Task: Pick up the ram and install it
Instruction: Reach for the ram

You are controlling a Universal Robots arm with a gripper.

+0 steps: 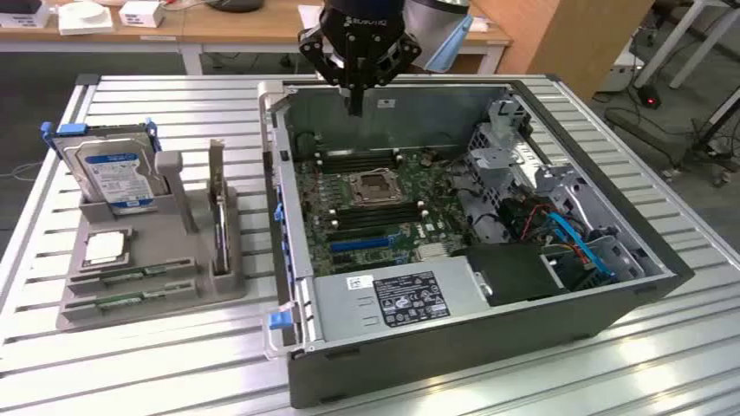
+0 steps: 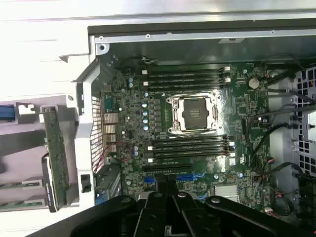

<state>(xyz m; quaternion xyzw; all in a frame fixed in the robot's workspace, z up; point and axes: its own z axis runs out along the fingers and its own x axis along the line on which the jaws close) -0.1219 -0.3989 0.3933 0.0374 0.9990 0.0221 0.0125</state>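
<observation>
Ram (image 1: 130,276) lies in a slot of the grey holder (image 1: 227,282) on the tabletop (image 1: 173,364), at the exterior view's left; long axis runs approx left-right in that view, w/ a twin stick (image 1: 125,301) just beside it, parallel. Claw (image 1: 355,102) is pinched fully closed, gripping nothing, touching nothing. It hangs above the far end of the open PC case (image 1: 463,347), over the motherboard (image 1: 428,217), well apart from the ram

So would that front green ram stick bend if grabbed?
Probably not: the ram stick looks like thin circuit board, likely stiff and light. Its small parts seem fragile. Seated in the gray holder, it shouldn't roll.
</observation>
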